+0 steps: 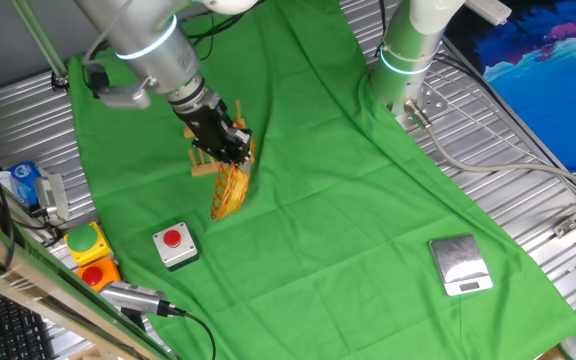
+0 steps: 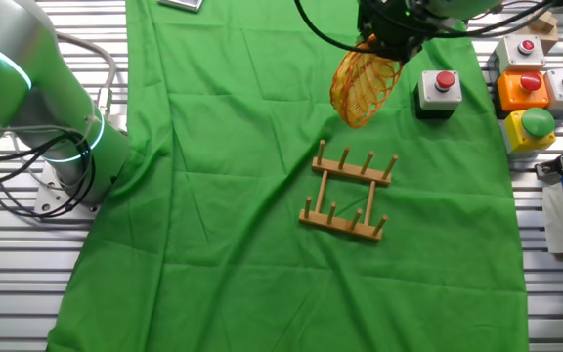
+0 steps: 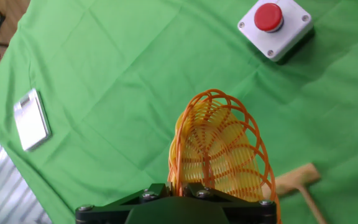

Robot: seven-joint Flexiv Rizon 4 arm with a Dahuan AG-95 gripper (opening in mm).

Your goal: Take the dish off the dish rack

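A shallow oval woven dish [image 2: 364, 86], yellow with orange rim and strands [image 3: 221, 149], hangs on edge in the air above the green-covered tabletop, gripped at its upper rim. It is lifted clear of the dish rack [image 2: 350, 194] and sits apart from it. The dish rack is small, light-brown wood, a flat frame with upright dowel pegs, standing on the cloth with no dish in its slots.
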